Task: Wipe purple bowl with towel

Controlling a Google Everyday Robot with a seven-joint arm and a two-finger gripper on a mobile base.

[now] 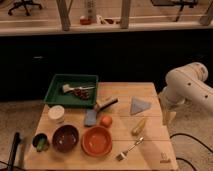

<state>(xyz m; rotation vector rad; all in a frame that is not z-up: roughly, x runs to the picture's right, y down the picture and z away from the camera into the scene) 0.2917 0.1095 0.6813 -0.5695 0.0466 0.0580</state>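
The gripper is held at the tabletop's right edge; its grip cannot be told. The purple bowl is set front-left, well apart from the towel; the neighbouring orange bowl could be knocked in wiping.

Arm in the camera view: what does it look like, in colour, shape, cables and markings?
The arm is white, with smooth, thick tubular segments and rounded joints. No markings or cables show on it. The gripper, at its lower end beside the right edge of the table, looks cream-coloured and narrower than the arm.
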